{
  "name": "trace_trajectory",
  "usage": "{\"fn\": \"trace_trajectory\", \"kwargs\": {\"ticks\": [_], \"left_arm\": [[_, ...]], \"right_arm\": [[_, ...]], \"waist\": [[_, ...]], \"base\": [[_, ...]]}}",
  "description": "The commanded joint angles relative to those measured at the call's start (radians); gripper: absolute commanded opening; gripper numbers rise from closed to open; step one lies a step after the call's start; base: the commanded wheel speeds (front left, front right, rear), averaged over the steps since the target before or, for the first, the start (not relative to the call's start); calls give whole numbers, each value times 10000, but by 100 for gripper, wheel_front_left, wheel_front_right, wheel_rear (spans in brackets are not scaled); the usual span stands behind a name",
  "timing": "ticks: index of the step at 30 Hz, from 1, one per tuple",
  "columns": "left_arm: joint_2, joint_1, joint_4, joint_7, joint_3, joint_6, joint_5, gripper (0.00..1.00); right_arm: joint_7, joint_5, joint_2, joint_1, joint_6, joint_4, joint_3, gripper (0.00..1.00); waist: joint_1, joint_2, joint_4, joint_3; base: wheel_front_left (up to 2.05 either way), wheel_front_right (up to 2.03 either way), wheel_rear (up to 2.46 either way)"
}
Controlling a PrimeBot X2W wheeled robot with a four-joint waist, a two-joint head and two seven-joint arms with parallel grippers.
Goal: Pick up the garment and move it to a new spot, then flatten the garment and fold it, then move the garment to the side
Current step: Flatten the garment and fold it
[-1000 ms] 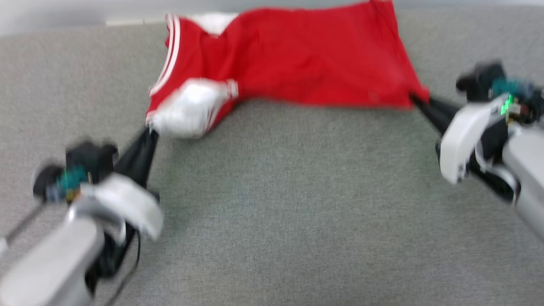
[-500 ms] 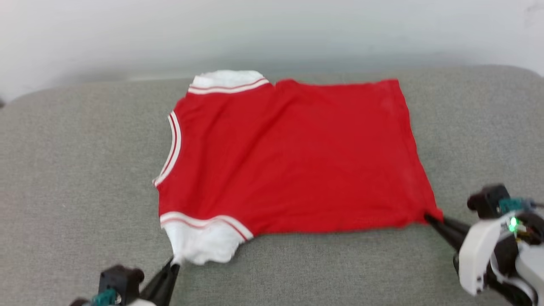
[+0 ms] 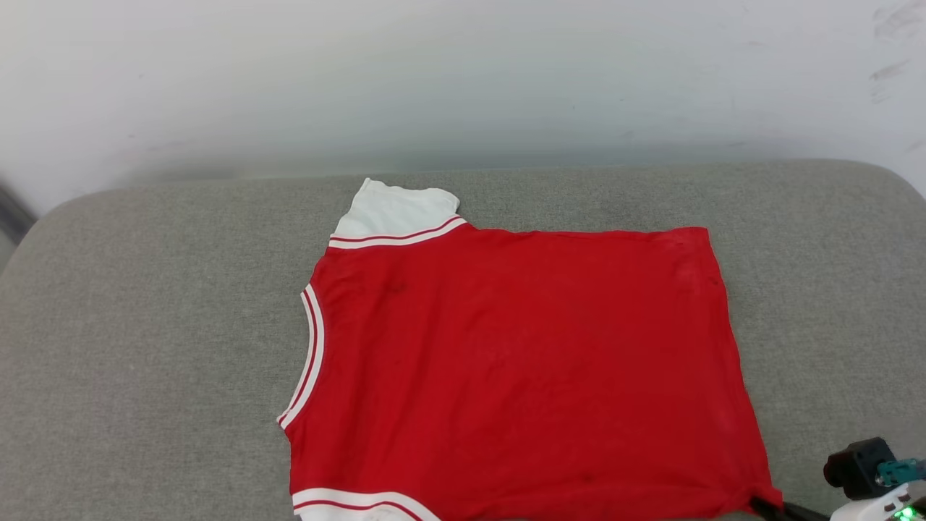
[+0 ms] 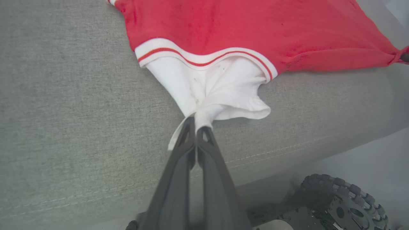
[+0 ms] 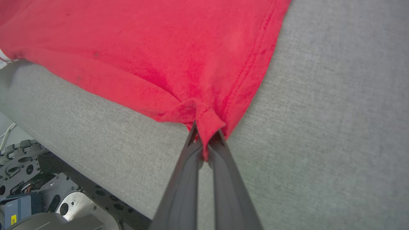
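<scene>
The garment (image 3: 521, 362) lies spread on the grey cushion (image 3: 145, 347), plain red face up, collar to the left, hem to the right; no print shows. One white sleeve (image 3: 394, 210) lies flat at the far edge. In the left wrist view my left gripper (image 4: 195, 123) is shut on the bunched near white sleeve (image 4: 217, 86). My right gripper (image 5: 206, 134) is shut on the near hem corner of the red cloth (image 5: 159, 48); its dark finger (image 3: 785, 511) shows at the head view's bottom right.
The cushion's front edge (image 4: 287, 150) runs close behind both grippers, with the robot's wheeled base (image 4: 338, 201) below it. A pale wall (image 3: 463, 79) rises behind the cushion. Bare grey fabric (image 3: 832, 289) lies left and right of the garment.
The head camera has tilted up, so the garment sits lower in view. Both grippers have drawn the shirt toward the front edge; the near sleeve is still bunched and the cloth lies flatter.
</scene>
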State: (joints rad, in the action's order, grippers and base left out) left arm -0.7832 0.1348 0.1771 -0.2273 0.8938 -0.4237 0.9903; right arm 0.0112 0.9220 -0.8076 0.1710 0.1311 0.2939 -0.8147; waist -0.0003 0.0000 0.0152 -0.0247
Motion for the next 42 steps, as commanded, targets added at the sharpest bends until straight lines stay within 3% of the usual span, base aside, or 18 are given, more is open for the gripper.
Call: {"fn": "trace_trajectory", "kwargs": {"ticks": [1, 8, 22, 29, 42], "left_arm": [[-21, 63, 35, -16, -20, 15, 17, 0], [-111, -920, -202, 31, -207, 291, -405, 0], [-351, -4820, -993, 1155, -916, 1374, -1315, 0], [-219, -6372, -1727, 1832, -937, 2050, -1528, 0], [387, -7845, -4334, 2411, -707, 3236, -1474, 0]], "right_arm": [[239, -122, -36, -351, -7, -237, 161, 0], [980, -695, 255, -721, -7, -1016, 1597, 0], [2560, -1886, 999, 555, -7, -2496, 3522, 0], [3370, -2029, 1158, 1723, -7, -2527, 3569, 0], [4049, -2052, 1654, 3923, -7, -403, 2401, 0]], "waist": [[3, 0, 0, -19], [3, 0, -2, -292], [3, 0, -242, -1522], [3, 0, -496, -2392], [3, 0, -708, -3638]], "base": [[0, 0, 0], [0, 0, 0], [0, 0, 0], [0, 0, 0], [0, 0, 0]]}}
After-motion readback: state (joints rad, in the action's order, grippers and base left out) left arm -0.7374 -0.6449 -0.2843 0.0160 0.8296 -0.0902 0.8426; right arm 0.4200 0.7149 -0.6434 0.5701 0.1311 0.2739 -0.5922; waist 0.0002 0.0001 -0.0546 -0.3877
